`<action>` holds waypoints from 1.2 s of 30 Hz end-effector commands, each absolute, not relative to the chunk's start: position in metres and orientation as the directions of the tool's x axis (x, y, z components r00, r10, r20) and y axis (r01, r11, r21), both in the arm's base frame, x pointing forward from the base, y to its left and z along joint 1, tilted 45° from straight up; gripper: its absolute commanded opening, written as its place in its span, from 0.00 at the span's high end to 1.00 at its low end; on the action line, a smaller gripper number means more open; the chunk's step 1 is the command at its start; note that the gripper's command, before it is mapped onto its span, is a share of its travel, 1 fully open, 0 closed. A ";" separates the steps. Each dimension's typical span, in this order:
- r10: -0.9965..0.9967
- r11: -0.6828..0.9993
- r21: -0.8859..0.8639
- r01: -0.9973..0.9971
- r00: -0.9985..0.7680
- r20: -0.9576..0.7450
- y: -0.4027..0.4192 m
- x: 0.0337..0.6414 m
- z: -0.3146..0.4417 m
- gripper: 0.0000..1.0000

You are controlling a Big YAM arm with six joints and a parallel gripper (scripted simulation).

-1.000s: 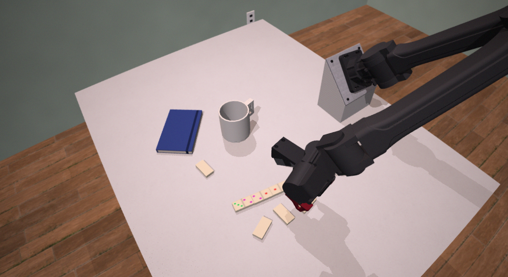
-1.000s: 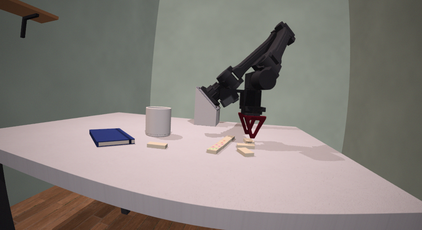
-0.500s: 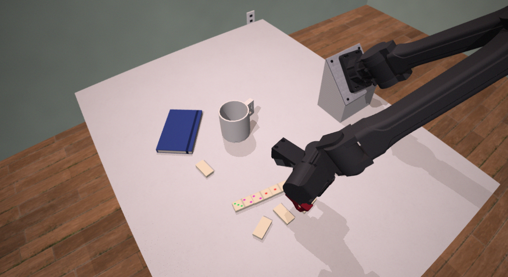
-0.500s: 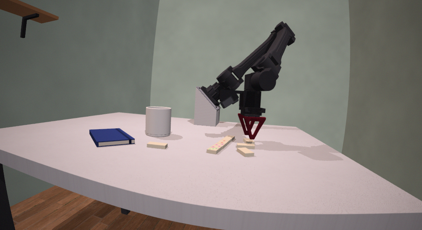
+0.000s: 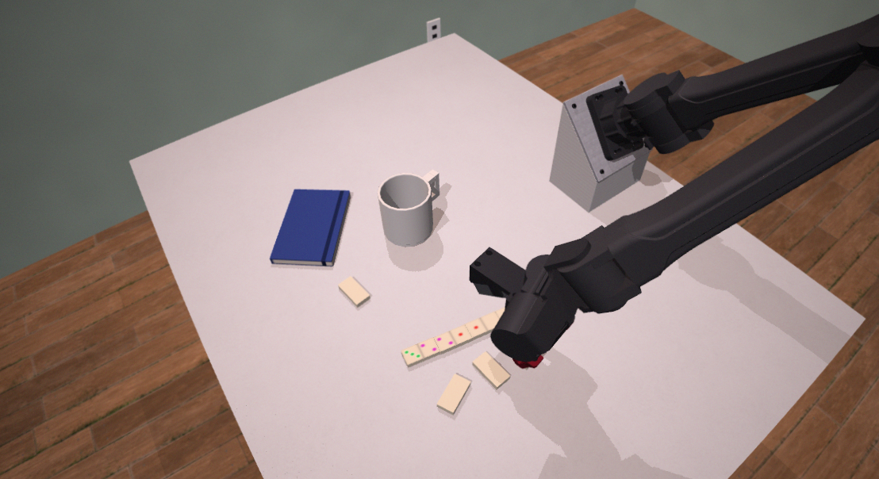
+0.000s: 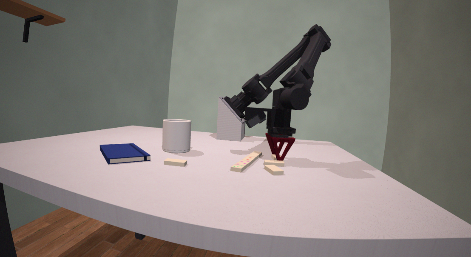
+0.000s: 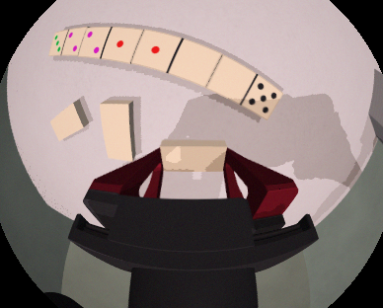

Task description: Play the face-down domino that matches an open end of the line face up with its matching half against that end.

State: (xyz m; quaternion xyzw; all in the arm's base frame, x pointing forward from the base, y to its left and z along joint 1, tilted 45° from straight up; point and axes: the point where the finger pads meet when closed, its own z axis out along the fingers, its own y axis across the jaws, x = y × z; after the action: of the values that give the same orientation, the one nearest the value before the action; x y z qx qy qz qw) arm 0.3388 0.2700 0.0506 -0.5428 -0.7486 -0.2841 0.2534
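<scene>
The line of dominoes (image 5: 451,337) (image 6: 247,161) (image 7: 193,61) lies face up, with three green pips at one end and five black pips at the other. My gripper (image 5: 527,361) (image 6: 277,158) (image 7: 192,153) is shut on a face-down domino (image 7: 198,160), one red finger against each short end. The fingertips are low at the table, and the arm hides this domino in the top view. Another face-down domino (image 5: 490,369) (image 6: 274,163) (image 7: 116,130) lies beside it. A third (image 5: 454,393) (image 6: 273,169) (image 7: 67,120) lies farther out, and one more (image 5: 354,290) (image 6: 175,162) lies near the notebook.
A grey mug (image 5: 407,220) (image 6: 176,136) stands beyond the line, beside a blue notebook (image 5: 310,227) (image 6: 121,152). The arm's grey base block (image 5: 577,168) (image 6: 228,126) stands at the table edge.
</scene>
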 end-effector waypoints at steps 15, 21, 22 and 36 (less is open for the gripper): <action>0.669 0.246 0.154 0.957 -0.282 0.688 0.270 0.341 0.052 0.50; 0.671 0.245 0.149 0.958 -0.279 0.687 0.271 0.340 0.049 0.50; 0.672 0.245 0.148 0.958 -0.278 0.686 0.271 0.340 0.049 0.50; 0.670 0.246 0.151 0.957 -0.281 0.687 0.270 0.340 0.050 0.50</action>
State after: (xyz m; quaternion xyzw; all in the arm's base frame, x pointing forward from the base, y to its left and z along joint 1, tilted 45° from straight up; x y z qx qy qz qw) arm 0.3388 0.2701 0.0506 -0.5430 -0.7484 -0.2840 0.2536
